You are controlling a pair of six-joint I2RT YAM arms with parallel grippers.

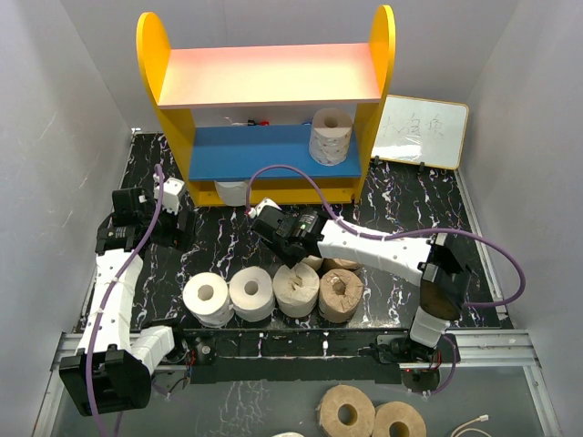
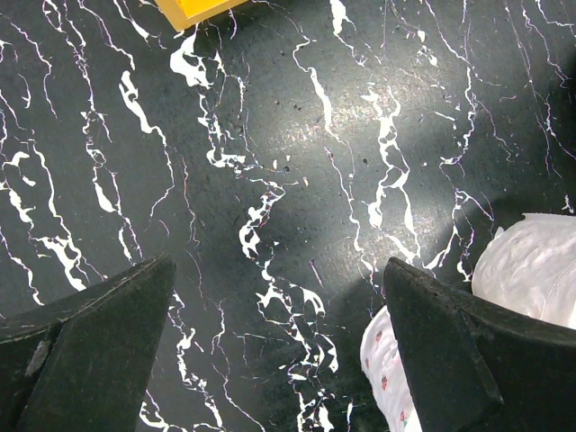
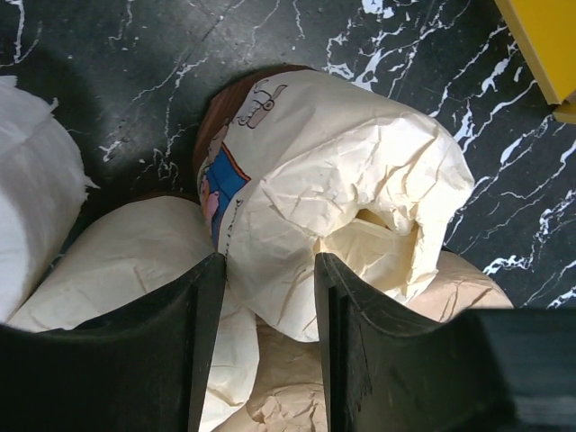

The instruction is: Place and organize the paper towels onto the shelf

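The shelf [image 1: 164,68] stands at the back. One printed-wrapper roll [image 1: 330,137] stands on its blue lower board, and a white roll [image 1: 233,192] shows beneath that board. Two white rolls [image 1: 208,297] [image 1: 251,293] and two tan rolls [image 1: 296,291] [image 1: 340,295] stand in a row at the front. My right gripper [image 1: 293,255] [image 3: 270,261] is part open over a cream wrapped roll [image 3: 342,171] with a dark brown band, just above the tan rolls. My left gripper [image 1: 167,218] [image 2: 279,265] is open and empty over the dark mat, with a white roll [image 2: 531,270] by its right finger.
A small whiteboard [image 1: 424,132] leans at the back right. Two more tan rolls [image 1: 346,414] [image 1: 399,421] lie off the mat, in front of the arm bases. A corner of the shelf's yellow base [image 2: 193,9] shows at the top of the left wrist view. White walls close in both sides.
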